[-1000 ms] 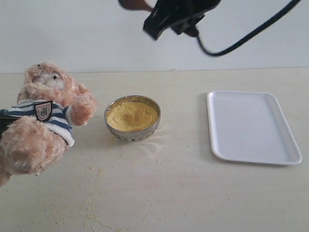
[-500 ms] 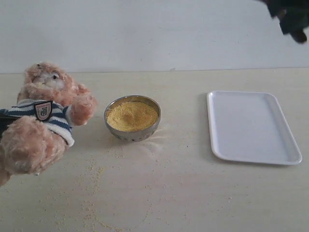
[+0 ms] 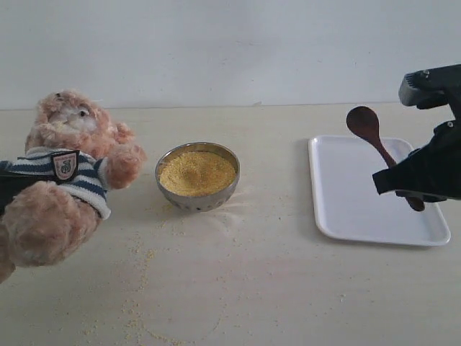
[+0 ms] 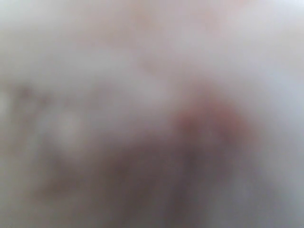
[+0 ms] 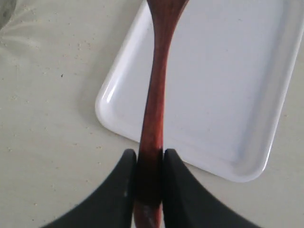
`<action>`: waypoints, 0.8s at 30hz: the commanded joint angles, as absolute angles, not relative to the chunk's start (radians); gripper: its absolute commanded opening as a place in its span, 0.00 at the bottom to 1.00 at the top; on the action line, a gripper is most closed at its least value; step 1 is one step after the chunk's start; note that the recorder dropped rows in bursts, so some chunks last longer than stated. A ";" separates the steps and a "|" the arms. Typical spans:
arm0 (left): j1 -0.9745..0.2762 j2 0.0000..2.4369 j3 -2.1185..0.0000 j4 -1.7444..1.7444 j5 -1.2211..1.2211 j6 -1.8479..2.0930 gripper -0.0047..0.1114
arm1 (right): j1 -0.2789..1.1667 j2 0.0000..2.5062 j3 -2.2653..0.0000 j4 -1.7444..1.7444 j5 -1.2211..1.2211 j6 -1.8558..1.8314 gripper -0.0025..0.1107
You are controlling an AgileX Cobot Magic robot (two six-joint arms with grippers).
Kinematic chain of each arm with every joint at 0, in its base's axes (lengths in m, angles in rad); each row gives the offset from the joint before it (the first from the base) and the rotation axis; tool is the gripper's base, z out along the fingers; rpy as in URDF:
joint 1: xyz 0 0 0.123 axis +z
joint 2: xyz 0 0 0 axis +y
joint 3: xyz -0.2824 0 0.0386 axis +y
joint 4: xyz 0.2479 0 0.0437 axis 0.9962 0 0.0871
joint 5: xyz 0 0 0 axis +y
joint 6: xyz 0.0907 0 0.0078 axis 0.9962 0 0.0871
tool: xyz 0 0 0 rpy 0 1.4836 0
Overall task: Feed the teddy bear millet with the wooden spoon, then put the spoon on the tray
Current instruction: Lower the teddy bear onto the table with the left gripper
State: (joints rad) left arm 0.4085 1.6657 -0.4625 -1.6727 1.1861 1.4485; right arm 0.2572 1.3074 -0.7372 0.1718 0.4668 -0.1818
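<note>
A pale table point(image 3: 288, 288), dusted with grain, is meeting a plain white wall point(image 3: 216, 50). The right gripper point(image 5: 149, 156) is hanging over the glossy white tray point(image 3: 346, 202), black fingers point(image 5: 118, 185) pinching the slim reddish wooden spoon point(image 3: 380, 150) by its handle. The fluffy teddy bear point(image 3: 65, 180) is sitting left of the steel bowl point(image 3: 198, 202) of millet point(image 3: 197, 173); the left gripper is holding it.

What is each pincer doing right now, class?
Left pincer: closed on the teddy bear; its wrist view is a blur.
Right pincer: closed on the wooden spoon.
</note>
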 commanded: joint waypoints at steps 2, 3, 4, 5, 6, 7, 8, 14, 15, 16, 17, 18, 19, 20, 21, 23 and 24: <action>0.407 1.663 -0.460 -1.706 1.221 1.509 0.08 | 0.253 1.299 -0.707 0.238 0.441 -0.193 0.02; 0.407 1.663 -0.460 -1.713 1.221 1.511 0.08 | 0.253 1.299 -0.707 0.247 0.441 -0.196 0.02; 0.407 1.663 -0.460 -1.719 1.214 1.511 0.08 | 0.253 1.299 -0.707 0.259 0.435 -0.211 0.02; 0.407 1.663 -0.460 -1.724 1.205 1.511 0.08 | 0.253 1.299 -0.707 0.271 0.431 -0.237 0.02; 0.407 1.663 -0.460 -1.735 1.200 1.511 0.08 | 0.253 1.299 -0.707 0.288 0.430 -0.266 0.02; 0.407 1.663 -0.460 -1.741 1.200 1.511 0.08 | 0.253 1.299 -0.707 0.306 0.429 -0.295 0.02; 0.407 1.663 -0.460 -1.744 1.200 1.511 0.08 | 0.253 1.299 -0.707 0.313 0.426 -0.315 0.02; 0.407 1.663 -0.460 -1.744 1.200 1.593 0.08 | 0.253 1.299 -0.707 0.313 0.422 -0.330 0.02; 0.407 1.663 -0.460 -1.744 1.200 1.618 0.08 | 0.253 1.299 -0.707 0.313 0.422 -0.330 0.02; 0.407 1.663 -0.460 -1.744 1.200 1.645 0.08 | 0.253 1.299 -0.707 0.313 0.420 -0.330 0.02; 0.407 1.663 -0.460 -1.744 1.200 1.670 0.08 | 0.253 1.299 -0.707 0.313 0.416 -0.330 0.02; 0.406 1.663 -0.460 -1.744 1.200 1.689 0.08 | 0.253 1.299 -0.707 0.313 0.414 -0.330 0.02; 0.406 1.663 -0.460 -1.744 1.200 1.708 0.08 | 0.253 1.299 -0.707 0.313 0.406 -0.330 0.02; 0.406 1.663 -0.460 -1.744 1.200 1.746 0.08 | 0.253 1.299 -0.707 0.313 0.401 -0.333 0.02; 0.406 1.663 -0.460 -1.744 1.200 1.767 0.08 | 0.253 1.299 -0.707 0.313 0.401 -0.335 0.02; 0.406 1.663 -0.460 -1.744 1.200 1.788 0.08 | 0.253 1.309 -0.707 0.313 0.399 -0.374 0.02; 0.406 1.663 -0.462 -1.744 1.202 1.787 0.08 | 0.253 1.321 -0.707 0.313 0.398 -0.394 0.02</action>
State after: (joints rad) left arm 0.4085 1.6657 -0.4625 -1.7248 1.1802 1.7522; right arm 0.2572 1.3074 -0.7090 0.3122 0.4169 -0.3465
